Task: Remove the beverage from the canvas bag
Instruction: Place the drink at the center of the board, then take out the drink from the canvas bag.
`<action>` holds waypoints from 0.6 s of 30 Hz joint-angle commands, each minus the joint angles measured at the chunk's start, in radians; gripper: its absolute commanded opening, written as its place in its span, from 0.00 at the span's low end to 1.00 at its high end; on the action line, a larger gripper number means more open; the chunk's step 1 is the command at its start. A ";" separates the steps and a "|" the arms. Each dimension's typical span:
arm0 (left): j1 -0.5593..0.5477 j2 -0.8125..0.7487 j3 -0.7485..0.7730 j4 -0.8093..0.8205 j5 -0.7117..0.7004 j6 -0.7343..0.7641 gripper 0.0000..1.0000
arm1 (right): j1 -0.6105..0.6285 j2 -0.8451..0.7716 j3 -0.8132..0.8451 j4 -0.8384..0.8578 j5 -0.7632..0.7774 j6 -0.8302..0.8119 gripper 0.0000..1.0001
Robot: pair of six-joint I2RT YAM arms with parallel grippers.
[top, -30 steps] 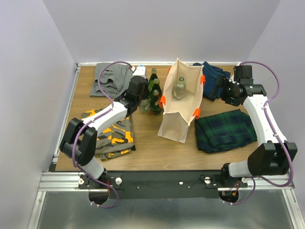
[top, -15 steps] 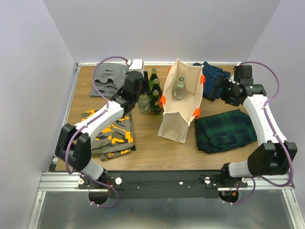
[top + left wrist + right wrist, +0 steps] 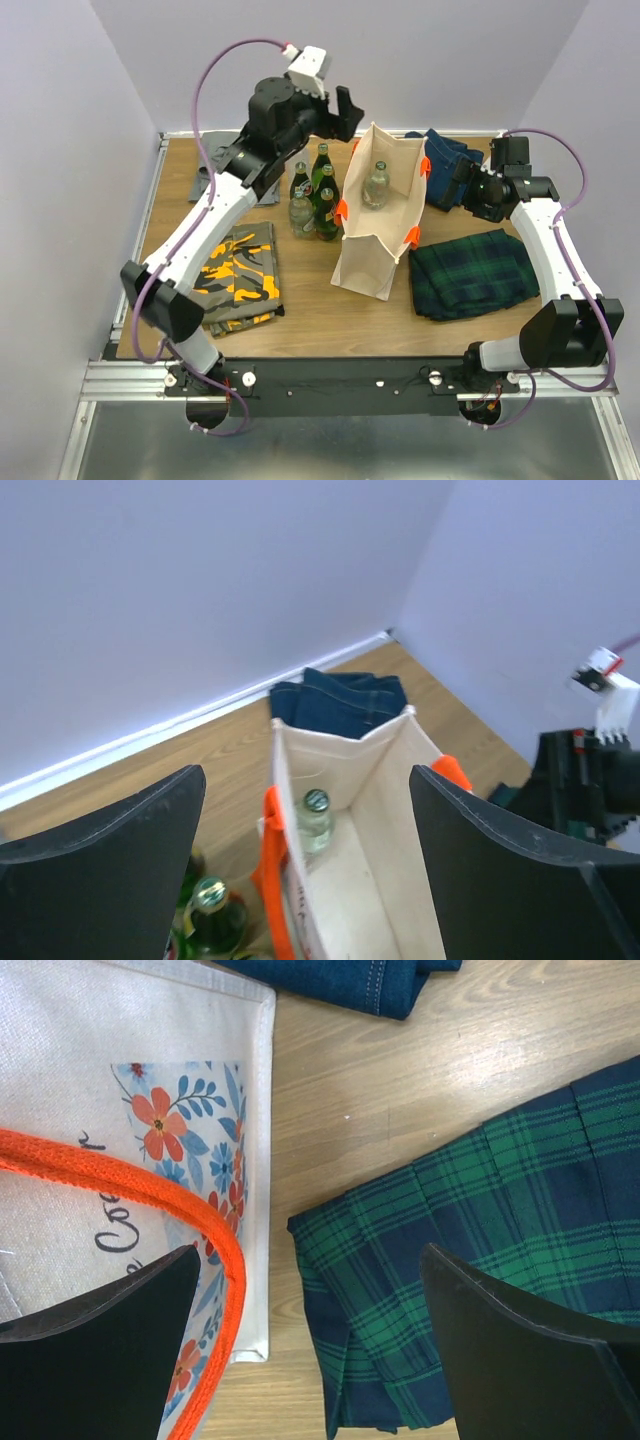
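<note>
Standing canvas bag (image 3: 375,250) with beverage (image 3: 376,185) upright inside, left gripper (image 3: 345,110) high above bag's left rim on outstretched arm, pointing nearly level toward the bag, jaws wide apart, empty, right gripper (image 3: 310,1260) low just beside bag's right handle, jaws apart, empty

- The canvas bag (image 3: 362,262) is cream-beige with bright orange handles. One side has a print of blue leaves and orange-red flowers, with dark lettering.
- The beverage (image 3: 376,186) inside it is clear glass with a pale metallic cap.
- The green bottles (image 3: 325,197) are dark glass with gold caps.
- The plaid cloth (image 3: 470,272) is dark green and navy.
- The jeans (image 3: 443,153) are deep blue denim.
- The camouflage garment (image 3: 240,285) mixes grey, orange and black.
- The desk (image 3: 310,300) is brown wood grain.
</note>
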 commanded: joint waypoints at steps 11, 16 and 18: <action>-0.085 0.416 0.397 -0.311 0.237 0.080 0.88 | -0.002 -0.016 -0.017 0.010 0.037 -0.022 1.00; -0.086 0.462 0.406 -0.309 0.251 0.083 0.86 | -0.001 -0.013 -0.017 0.013 0.044 -0.025 1.00; -0.092 0.484 0.409 -0.314 0.240 0.087 0.84 | -0.002 -0.010 -0.015 0.013 0.044 -0.025 1.00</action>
